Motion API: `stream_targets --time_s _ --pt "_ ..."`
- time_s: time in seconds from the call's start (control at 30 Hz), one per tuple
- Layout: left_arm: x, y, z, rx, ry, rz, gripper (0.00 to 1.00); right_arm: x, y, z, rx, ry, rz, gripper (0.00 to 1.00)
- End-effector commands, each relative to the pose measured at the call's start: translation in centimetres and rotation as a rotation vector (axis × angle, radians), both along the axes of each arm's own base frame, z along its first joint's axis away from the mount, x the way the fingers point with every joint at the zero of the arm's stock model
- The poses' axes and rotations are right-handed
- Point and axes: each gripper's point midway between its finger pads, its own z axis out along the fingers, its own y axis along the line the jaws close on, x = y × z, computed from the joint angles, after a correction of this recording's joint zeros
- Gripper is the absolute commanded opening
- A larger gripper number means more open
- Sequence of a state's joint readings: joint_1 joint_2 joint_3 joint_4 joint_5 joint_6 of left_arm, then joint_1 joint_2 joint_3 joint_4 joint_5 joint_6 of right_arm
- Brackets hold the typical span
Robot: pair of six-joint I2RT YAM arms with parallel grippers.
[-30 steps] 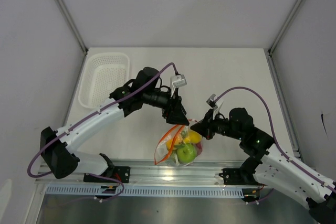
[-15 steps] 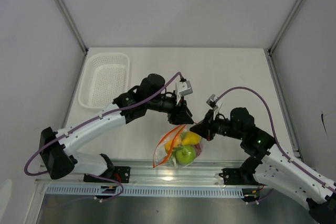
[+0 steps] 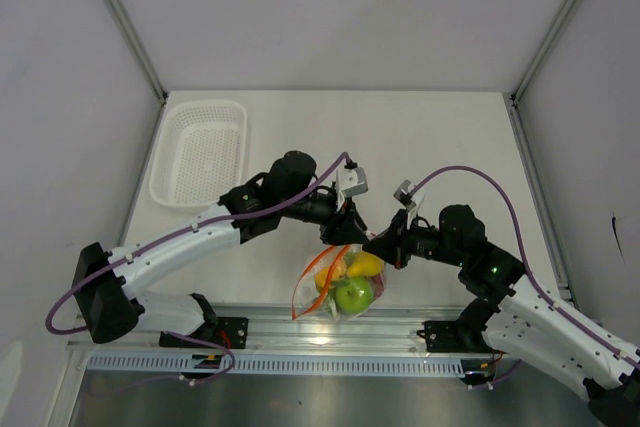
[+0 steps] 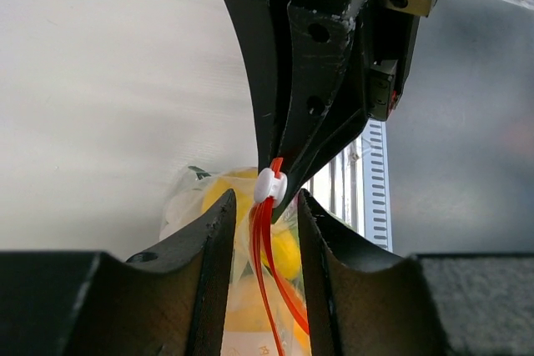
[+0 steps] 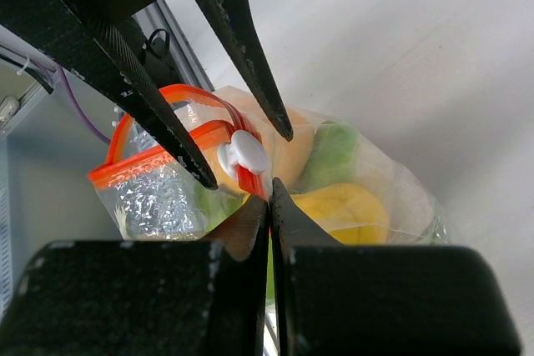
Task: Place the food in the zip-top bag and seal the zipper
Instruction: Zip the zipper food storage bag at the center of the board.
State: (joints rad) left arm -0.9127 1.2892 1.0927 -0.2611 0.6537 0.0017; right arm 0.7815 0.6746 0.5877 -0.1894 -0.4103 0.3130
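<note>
Zip-top bag [image 3: 338, 285], filled with the food [image 3: 353, 293], sits at the tabletop's [image 3: 430, 137] near edge. Right claw [image 5: 269, 189] is pinched shut on the zipper [image 5: 138, 166] beside its white slider [image 5: 249, 152]. Left claw [image 4: 264, 200], part-open, straddles the strip.

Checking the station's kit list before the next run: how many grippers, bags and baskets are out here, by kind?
Grippers: 2, the left gripper and the right gripper
Bags: 1, the zip-top bag
Baskets: 1, the white basket
Total: 4
</note>
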Motion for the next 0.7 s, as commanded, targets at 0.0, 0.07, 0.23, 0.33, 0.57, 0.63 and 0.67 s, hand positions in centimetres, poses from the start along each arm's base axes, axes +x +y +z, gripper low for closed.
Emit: stream_targets --time_s 0.0,0.07,0.23,0.33,0.57,0.63,0.67 --pt "0.05 -0.38 2.06 -0.069 -0.085 -0.013 0.38 -0.11 0.35 3.28 0.072 -0.061 0.022 0.00" --pt "0.02 -0.52 2.25 -0.075 -0.087 -0.018 0.36 -0.12 0.37 3.25 0.072 -0.059 0.023 0.00" --pt "-0.34 -0.69 2.19 -0.079 -0.085 -0.039 0.28 -0.17 0.39 3.36 0.077 -0.057 0.024 0.00" --pt "-0.36 -0.81 2.00 -0.074 -0.084 -0.041 0.24 -0.05 0.44 3.45 0.080 -0.060 0.022 0.00" --pt "-0.36 -0.81 1.76 -0.064 -0.077 -0.038 0.14 -0.16 0.55 3.60 0.086 -0.058 0.030 0.00" --pt "-0.35 -0.87 1.83 -0.064 -0.075 -0.039 0.11 -0.23 0.61 3.71 0.088 -0.057 0.034 0.00" --pt "-0.35 -0.90 1.76 -0.062 -0.073 -0.041 0.10 -0.21 0.61 3.71 0.088 -0.056 0.034 0.00"
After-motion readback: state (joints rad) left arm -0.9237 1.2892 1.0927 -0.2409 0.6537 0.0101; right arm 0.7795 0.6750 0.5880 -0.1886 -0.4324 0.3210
